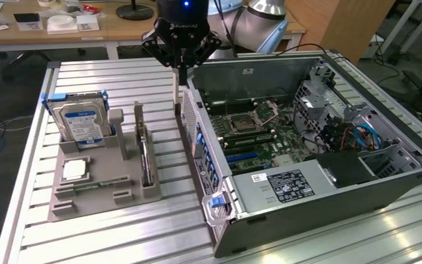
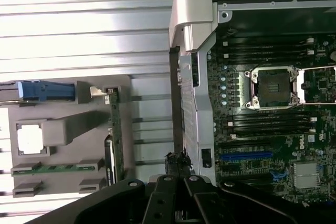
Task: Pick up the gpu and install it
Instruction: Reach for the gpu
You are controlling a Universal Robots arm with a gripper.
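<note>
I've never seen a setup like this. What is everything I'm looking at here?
gpu: one, green board, standing on edge in a slot of the tray
hard drive: one, blue-white label, upright at the tray's far end
processor chip: one, silver, flat in the tray
memory stick: one, green, standing on edge in the tray
tray: one, grey, on the table at the exterior view's left
computer case: one, black and grey, side open, at the exterior view's right
table: one, silver, slotted
desk: one, wooden, behind the table
arm: one, silver-grey, above the case
gripper: one, black, shut, over the gap between tray and case
</note>
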